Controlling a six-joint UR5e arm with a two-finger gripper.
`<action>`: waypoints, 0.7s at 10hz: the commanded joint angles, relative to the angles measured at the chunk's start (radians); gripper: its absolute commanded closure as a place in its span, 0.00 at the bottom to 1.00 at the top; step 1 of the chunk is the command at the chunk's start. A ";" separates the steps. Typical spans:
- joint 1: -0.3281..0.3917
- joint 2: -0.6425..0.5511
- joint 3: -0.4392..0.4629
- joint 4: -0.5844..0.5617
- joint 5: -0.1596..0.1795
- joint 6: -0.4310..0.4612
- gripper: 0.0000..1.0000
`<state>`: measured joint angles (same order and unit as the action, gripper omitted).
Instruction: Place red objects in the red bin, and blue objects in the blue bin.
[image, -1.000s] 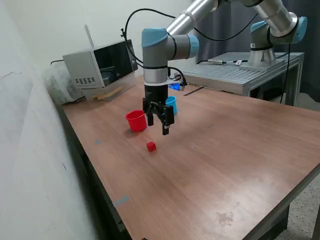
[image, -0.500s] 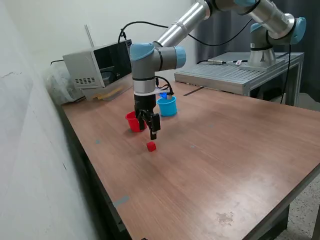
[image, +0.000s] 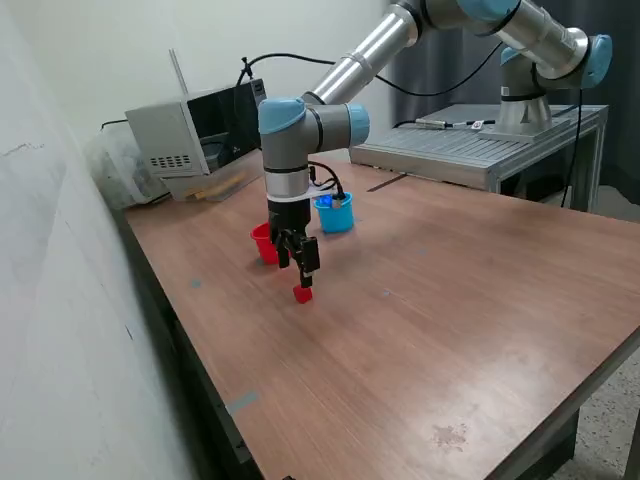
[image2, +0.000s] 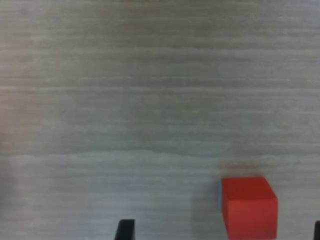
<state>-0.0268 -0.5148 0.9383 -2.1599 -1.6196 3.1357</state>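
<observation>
One small red cube lies on the wooden table. My gripper hangs open just above it. In the wrist view the red cube sits between the two dark fingertips, nearer one of them, and my gripper is not touching it. The red bin stands just behind the gripper, partly hidden by it. The light blue bin stands further back, toward the exterior view's right. No second red cube and no dark blue cubes are in view.
A grey box-shaped appliance stands at the table's back corner. A metal bench with a second arm's base adjoins the far side. A wall runs along the exterior view's left.
My gripper has moved toward the exterior view's left and down, from beside the blue bin to just above the red cube. The cube and the bins have not moved.
</observation>
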 joint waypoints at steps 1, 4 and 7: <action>0.001 0.012 -0.003 -0.001 0.001 0.000 0.00; 0.001 0.012 -0.001 -0.003 0.006 -0.002 0.00; 0.002 0.010 0.000 -0.005 0.007 -0.003 0.00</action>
<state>-0.0252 -0.5043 0.9382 -2.1632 -1.6132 3.1331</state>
